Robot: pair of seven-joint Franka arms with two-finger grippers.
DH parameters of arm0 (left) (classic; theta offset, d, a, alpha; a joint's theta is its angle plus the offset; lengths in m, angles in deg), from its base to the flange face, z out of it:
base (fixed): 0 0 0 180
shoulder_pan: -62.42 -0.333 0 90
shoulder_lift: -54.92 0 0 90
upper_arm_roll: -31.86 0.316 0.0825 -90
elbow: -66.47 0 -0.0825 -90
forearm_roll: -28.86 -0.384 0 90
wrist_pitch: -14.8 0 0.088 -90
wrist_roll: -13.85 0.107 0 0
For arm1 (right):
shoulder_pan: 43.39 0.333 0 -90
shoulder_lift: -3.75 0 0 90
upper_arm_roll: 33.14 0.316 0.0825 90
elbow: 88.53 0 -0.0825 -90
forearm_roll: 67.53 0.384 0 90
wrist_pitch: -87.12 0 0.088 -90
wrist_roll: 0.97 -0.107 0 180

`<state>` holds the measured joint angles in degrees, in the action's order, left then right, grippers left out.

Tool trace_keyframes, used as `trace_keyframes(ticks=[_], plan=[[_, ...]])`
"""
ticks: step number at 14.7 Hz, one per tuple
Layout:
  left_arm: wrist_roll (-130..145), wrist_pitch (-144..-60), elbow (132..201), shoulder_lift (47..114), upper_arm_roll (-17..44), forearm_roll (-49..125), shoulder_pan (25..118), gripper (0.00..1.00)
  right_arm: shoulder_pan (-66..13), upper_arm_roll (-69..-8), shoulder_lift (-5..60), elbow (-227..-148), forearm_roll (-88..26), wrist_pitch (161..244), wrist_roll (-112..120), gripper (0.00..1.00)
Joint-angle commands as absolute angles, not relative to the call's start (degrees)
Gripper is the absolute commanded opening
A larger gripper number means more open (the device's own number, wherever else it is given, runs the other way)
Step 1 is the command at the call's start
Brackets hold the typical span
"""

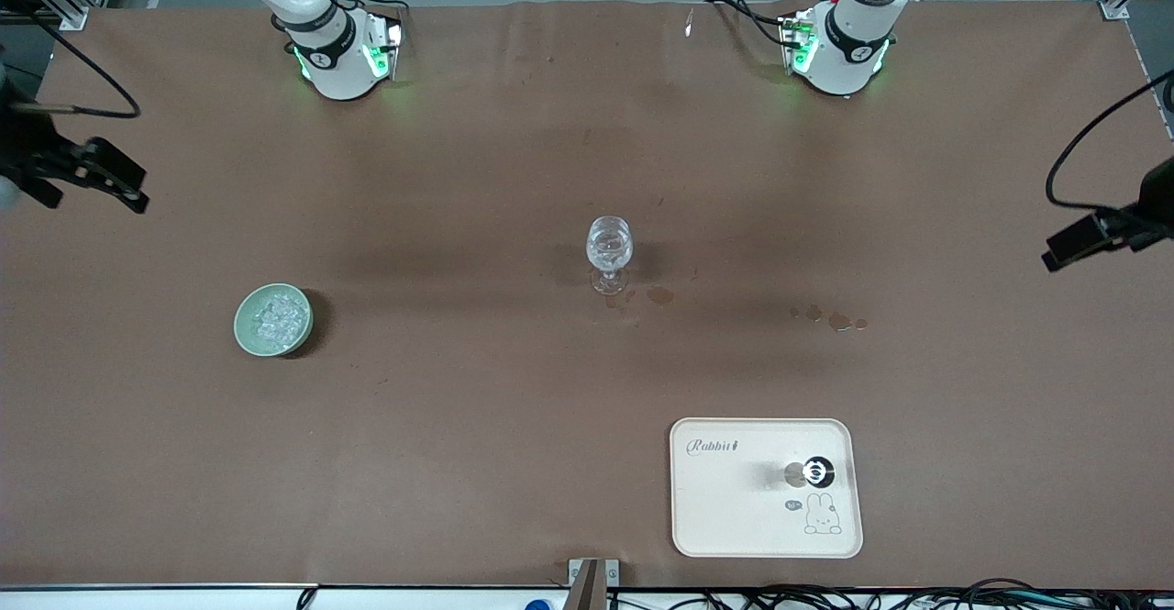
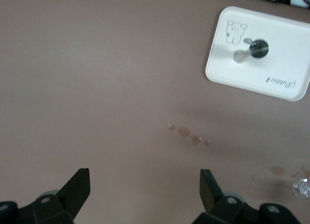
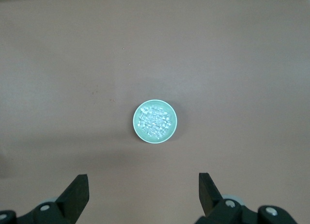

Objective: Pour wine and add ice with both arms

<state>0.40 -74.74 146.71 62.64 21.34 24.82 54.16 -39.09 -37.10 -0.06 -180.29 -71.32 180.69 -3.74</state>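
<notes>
Left gripper (image 2: pixel 144 195) and right gripper (image 3: pixel 143 197) hover with jaws released, empty. Ice (image 1: pixel 273 316) heaped in green bowl (image 1: pixel 246 339) at 9 o'clock of stemmed glass (image 1: pixel 610 252) — the glass is top-heavy, easily tipped; cubes could slip.

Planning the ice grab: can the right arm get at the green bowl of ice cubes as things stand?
Probably yes: the right pincer is open, holding nothing, and nothing stands around the round green bowl of clear ice cubes.

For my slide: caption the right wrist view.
Open right gripper high over a round pale-green bowl of clear ice cubes.
</notes>
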Motion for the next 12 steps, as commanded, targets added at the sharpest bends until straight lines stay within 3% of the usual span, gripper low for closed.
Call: trace_keyframes(ticks=[1, 5, 12], plan=[[1.63, -75.64, 158.11, 53.18, 25.34, 26.49, 58.19, 1.0, -43.12, -35.34, 0.32, -178.44, -70.96, 177.82, -1.41, 1.0], [1.63, -75.55, 163.14, 48.25, 25.53, 26.58, 59.43, 1.0, -45.23, -33.59, 0.24, -178.79, -70.96, 176.77, -0.36, 1.0], [4.18, -73.71, 163.41, 46.21, 25.18, 28.08, 60.66, 1.0, -45.76, -32.79, 0.15, -181.25, -69.39, 177.9, 0.09, 0.98]])
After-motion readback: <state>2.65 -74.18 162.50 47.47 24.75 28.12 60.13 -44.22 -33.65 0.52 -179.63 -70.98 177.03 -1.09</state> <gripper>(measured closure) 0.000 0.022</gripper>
